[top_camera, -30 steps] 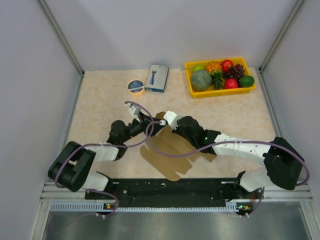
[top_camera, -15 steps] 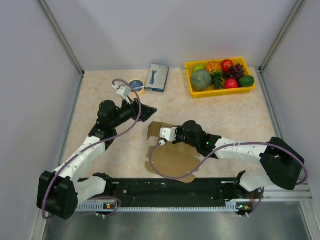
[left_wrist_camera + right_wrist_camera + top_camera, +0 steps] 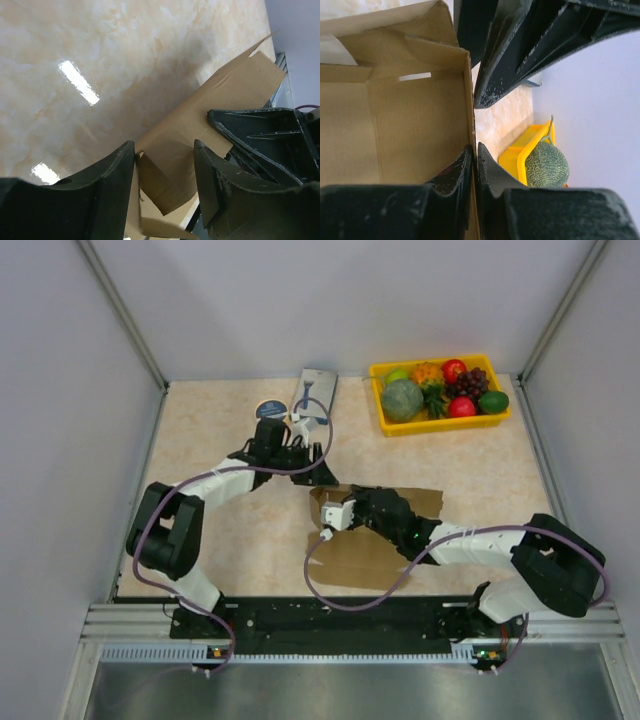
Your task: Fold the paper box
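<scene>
The paper box (image 3: pixel 365 558) is a brown cardboard blank lying mid-table, partly folded, with one wall raised at its far side. My right gripper (image 3: pixel 333 512) is shut on the edge of a raised wall; in the right wrist view (image 3: pixel 474 155) the cardboard (image 3: pixel 410 125) stands pinched between the closed jaws. My left gripper (image 3: pixel 320 477) is open at the box's far-left corner. In the left wrist view (image 3: pixel 164 162) a flap of the box (image 3: pixel 235 85) lies between the spread fingers, and I cannot tell if they touch it.
A yellow tray (image 3: pixel 445 423) of fruit stands at the back right and shows in the right wrist view (image 3: pixel 520 155) with a melon (image 3: pixel 547 165). A blue-and-white box (image 3: pixel 315 392) and a tape roll (image 3: pixel 268 408) lie at the back, just behind my left arm. Walls enclose the table.
My left gripper has come lower at the box's far-left corner. The box now has its far wall raised, my right gripper on it.
</scene>
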